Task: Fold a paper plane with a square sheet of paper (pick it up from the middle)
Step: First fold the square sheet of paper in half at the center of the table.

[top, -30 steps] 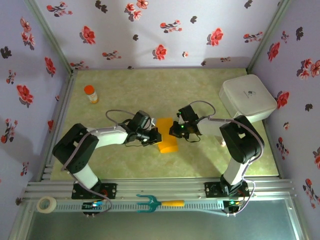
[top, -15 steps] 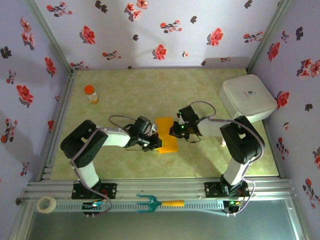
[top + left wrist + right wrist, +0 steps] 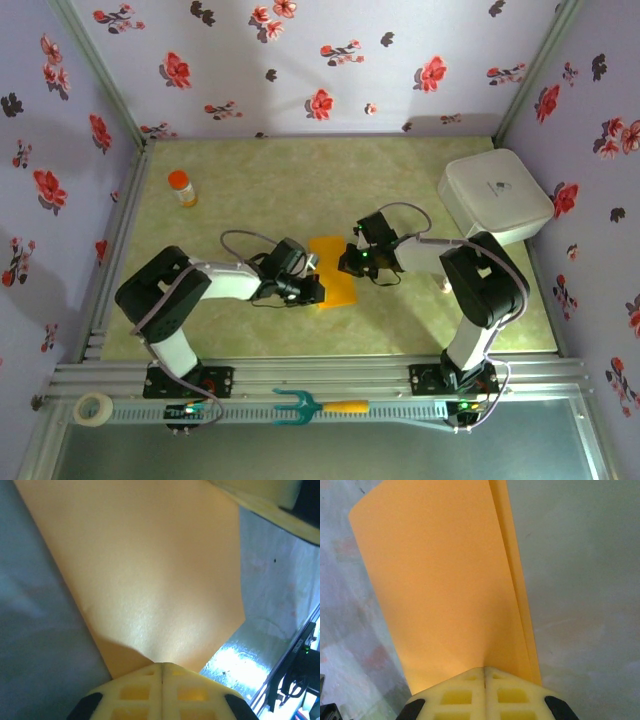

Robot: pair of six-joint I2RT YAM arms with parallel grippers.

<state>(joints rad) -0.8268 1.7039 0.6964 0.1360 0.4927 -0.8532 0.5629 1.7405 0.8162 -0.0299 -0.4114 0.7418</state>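
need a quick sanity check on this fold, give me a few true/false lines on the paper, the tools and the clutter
1. The left tool and the right tool are both shut on the paper. True.
2. The paper is a narrow pointed dart. False: it is a broad folded sheet.
3. The bottle touches the paper. False: it stands at the far left, well apart from it.
4. The fork lies on the near rail. True.
5. The white box sits at the left wall. False: it sits at the far right.
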